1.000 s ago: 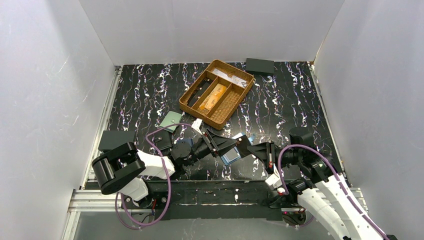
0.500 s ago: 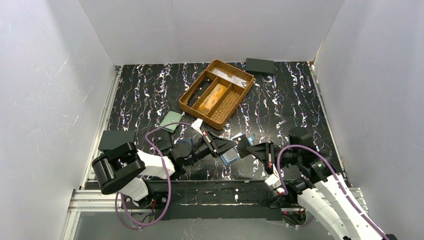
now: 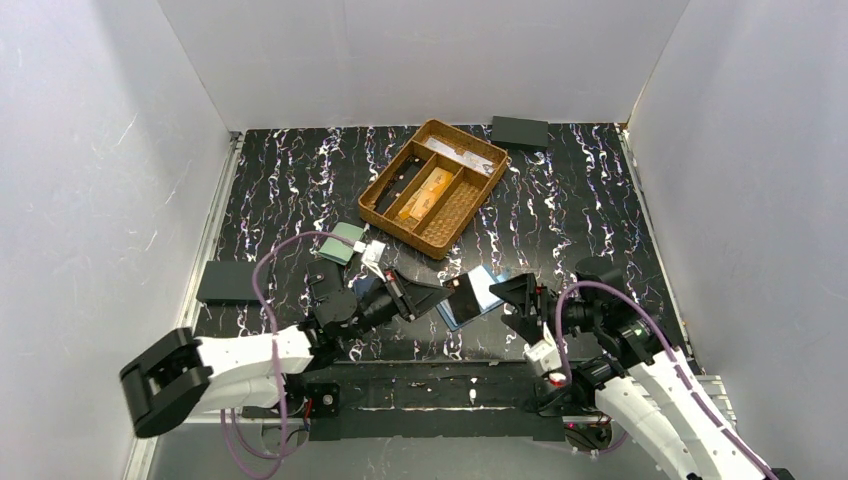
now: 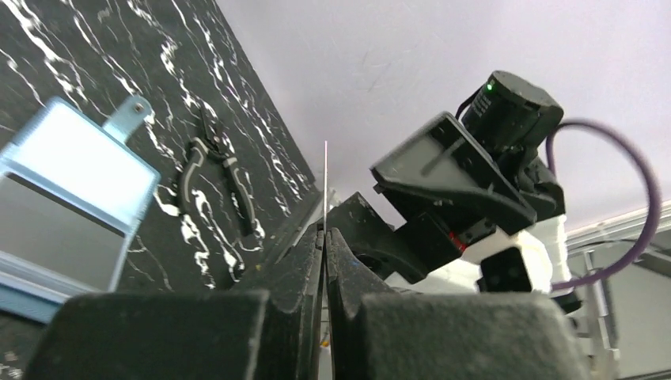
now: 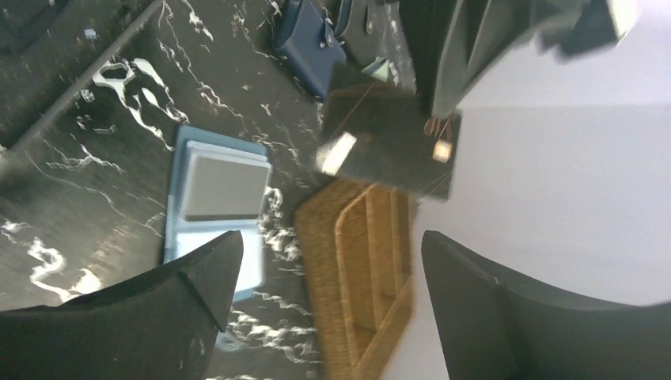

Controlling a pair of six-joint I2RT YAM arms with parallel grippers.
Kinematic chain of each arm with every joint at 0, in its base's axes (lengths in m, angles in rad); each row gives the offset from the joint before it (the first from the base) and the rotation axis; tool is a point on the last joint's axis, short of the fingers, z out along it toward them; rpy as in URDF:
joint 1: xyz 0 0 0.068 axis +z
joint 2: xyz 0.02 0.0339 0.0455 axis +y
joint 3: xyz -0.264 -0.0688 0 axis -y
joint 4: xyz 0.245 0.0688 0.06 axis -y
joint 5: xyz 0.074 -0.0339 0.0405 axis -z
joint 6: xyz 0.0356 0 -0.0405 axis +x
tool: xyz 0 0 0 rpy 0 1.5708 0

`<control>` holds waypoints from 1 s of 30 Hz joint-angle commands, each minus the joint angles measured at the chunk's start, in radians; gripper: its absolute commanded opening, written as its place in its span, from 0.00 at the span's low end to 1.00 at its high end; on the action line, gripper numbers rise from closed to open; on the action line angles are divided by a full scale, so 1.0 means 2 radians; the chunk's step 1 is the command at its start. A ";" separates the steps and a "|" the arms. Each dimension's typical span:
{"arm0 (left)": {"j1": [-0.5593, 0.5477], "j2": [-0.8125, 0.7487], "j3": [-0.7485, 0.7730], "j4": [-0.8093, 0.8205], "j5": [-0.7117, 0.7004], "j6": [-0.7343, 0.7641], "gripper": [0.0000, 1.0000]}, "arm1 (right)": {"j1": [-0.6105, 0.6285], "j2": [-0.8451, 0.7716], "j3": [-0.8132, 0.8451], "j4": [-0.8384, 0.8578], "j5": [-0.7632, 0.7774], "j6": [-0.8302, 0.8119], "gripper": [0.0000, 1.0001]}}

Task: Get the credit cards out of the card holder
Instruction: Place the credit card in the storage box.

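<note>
Light steel-blue folding card holder (image 3: 485, 287): spread open and flat on the black, white-veined table (image 3: 290, 180), near the front edge, with the smooth grey pocket panel facing up and a small snap tab at one edge. At its left side in the top view, the left fingers (image 4: 336, 261), on a white arm stretched low and nearly straight from the near left corner, wrist rolled sideways. Pressed tight together on a thin black credit card (image 4: 325, 190), seen edge-on as a pale hairline standing out past the matte black tips. Opposite, the right fingers (image 5: 202, 281), on an arm folded at the elbow and pointing left, spread wide and gripping nothing, close to the left ones. Farther back, a brown woven wicker tray (image 3: 396, 164) with long compartments. Beside the left arm, a flat pale green wallet (image 3: 345, 243).
</note>
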State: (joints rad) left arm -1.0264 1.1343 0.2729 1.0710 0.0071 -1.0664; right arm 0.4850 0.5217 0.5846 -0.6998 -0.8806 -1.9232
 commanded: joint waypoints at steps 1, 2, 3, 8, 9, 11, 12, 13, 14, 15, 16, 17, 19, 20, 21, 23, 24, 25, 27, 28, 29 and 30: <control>0.003 -0.097 -0.012 -0.146 -0.026 0.155 0.00 | 0.002 0.034 0.041 0.070 0.013 0.274 0.93; 0.003 -0.114 -0.017 -0.160 -0.027 0.171 0.00 | 0.002 0.050 0.051 0.085 0.019 0.341 0.94; 0.003 -0.130 -0.021 -0.169 -0.027 0.187 0.00 | 0.002 0.070 0.062 0.094 0.025 0.398 0.95; 0.003 -0.179 -0.028 -0.202 -0.018 0.223 0.00 | 0.002 0.201 0.155 0.044 0.009 0.586 0.98; 0.003 -0.181 -0.028 -0.203 -0.017 0.223 0.00 | 0.002 0.226 0.167 0.020 -0.020 0.598 0.98; 0.003 -0.179 -0.024 -0.203 -0.016 0.222 0.00 | 0.002 0.244 0.162 0.030 -0.068 0.652 0.98; 0.003 -0.177 -0.022 -0.201 -0.017 0.219 0.00 | 0.002 0.237 0.142 0.077 -0.084 0.717 0.98; 0.003 -0.174 -0.019 -0.199 -0.017 0.217 0.00 | 0.002 0.227 0.123 0.126 -0.093 0.780 0.98; 0.003 -0.172 -0.017 -0.196 -0.017 0.215 0.00 | 0.002 0.219 0.107 0.173 -0.098 0.835 0.98; 0.003 -0.170 -0.016 -0.188 -0.016 0.212 0.00 | 0.002 0.216 0.094 0.221 -0.102 0.885 0.98; 0.003 -0.168 -0.017 -0.175 -0.016 0.208 0.00 | 0.002 0.219 0.085 0.242 -0.105 0.921 0.98; 0.003 -0.166 -0.020 -0.156 -0.017 0.203 0.00 | 0.002 0.225 0.078 0.259 -0.107 0.950 0.97; 0.003 -0.162 -0.028 -0.114 -0.021 0.193 0.00 | 0.002 0.236 0.059 0.305 -0.116 1.007 0.95; 0.003 -0.160 -0.032 -0.091 -0.023 0.187 0.00 | 0.002 0.242 0.047 0.330 -0.124 1.043 0.93; 0.003 -0.156 -0.036 -0.071 -0.026 0.180 0.00 | 0.002 0.248 0.040 0.343 -0.129 1.056 0.92; 0.003 -0.146 -0.039 -0.023 -0.028 0.168 0.00 | 0.002 0.257 0.031 0.370 -0.130 1.068 0.90; 0.003 -0.138 -0.039 -0.005 -0.029 0.161 0.00 | 0.002 0.263 0.032 0.375 -0.129 1.068 0.89; 0.003 -0.129 -0.039 0.012 -0.030 0.154 0.00 | 0.002 0.270 0.035 0.380 -0.131 1.069 0.88; 0.003 -0.113 -0.037 0.040 -0.033 0.145 0.00 | 0.003 0.287 0.048 0.390 -0.142 1.077 0.86; 0.003 -0.105 -0.035 0.051 -0.034 0.141 0.00 | 0.003 0.292 0.053 0.408 -0.145 1.093 0.85; 0.002 -0.098 -0.033 0.059 -0.035 0.139 0.00 | 0.003 0.295 0.054 0.432 -0.148 1.108 0.83; 0.002 -0.092 -0.031 0.066 -0.037 0.137 0.00 | 0.003 0.295 0.057 0.446 -0.152 1.117 0.82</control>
State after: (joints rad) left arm -1.0237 0.9134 0.2028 1.0420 -0.0319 -0.7624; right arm 0.4866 1.1000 0.6506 -0.0044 -1.1233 0.1745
